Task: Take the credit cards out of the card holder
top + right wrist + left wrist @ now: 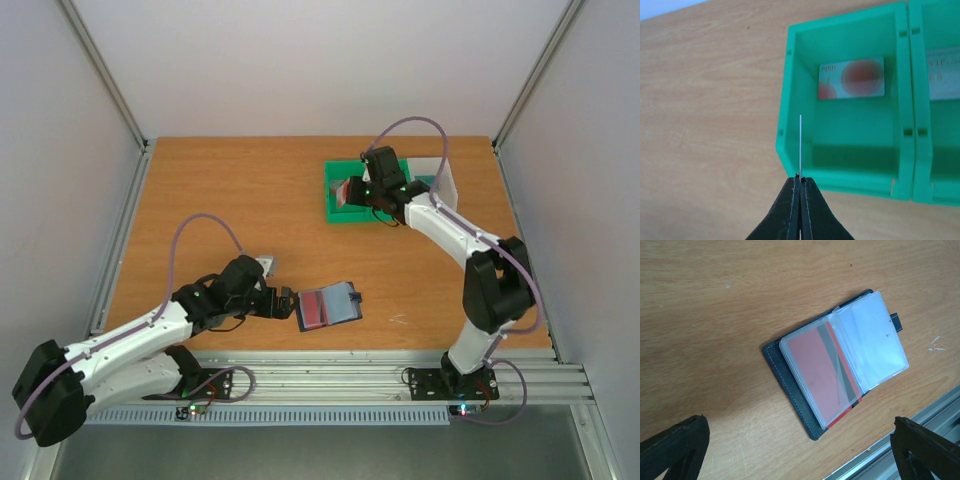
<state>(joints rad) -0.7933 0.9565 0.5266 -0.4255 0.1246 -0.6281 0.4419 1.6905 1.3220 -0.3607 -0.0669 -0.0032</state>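
Observation:
The card holder [328,307] lies open on the table near the front edge. In the left wrist view its dark navy cover [790,390] carries clear sleeves, and a red credit card [815,372] sits in the left sleeve. The right sleeve looks pale and empty. My left gripper [285,303] is open just left of the holder, its fingers [682,442] spread wide and not touching it. My right gripper [800,179] is shut on a thin card seen edge-on [800,145], above the near left wall of a green bin [790,90]. Another card [851,78] lies flat in that bin.
A second green compartment [920,100] to the right holds a pale card [945,75]. In the top view the green bins [340,212] stand at the back right with a white bin [445,185] beside them. A metal rail [920,420] runs along the table's front edge.

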